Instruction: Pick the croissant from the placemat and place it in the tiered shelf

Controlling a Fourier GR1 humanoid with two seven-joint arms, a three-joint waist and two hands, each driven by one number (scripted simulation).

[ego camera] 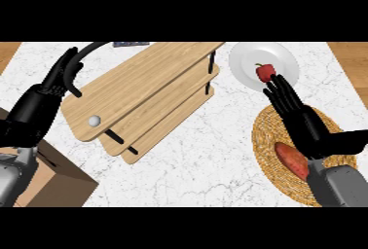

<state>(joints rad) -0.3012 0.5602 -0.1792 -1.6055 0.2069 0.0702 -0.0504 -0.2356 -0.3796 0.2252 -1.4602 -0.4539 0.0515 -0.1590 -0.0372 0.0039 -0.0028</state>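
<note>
Right hand hangs over the placemat, fingers straight, holding nothing. A sweet potato lies on the mat right beside its wrist. Past the fingertips there's a plate with a red pepper. The wooden shelf sits mid-worktop, and the left hand rests open beside it.

Bare white marble counter lies open right of the slanted three-tiered wooden shelf; a brown cardboard box stands at its lower left.

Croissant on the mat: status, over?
Both hands open: left resting by the shelf, right above the mat. Croissant not yet picked. Nothing blocking.
</note>
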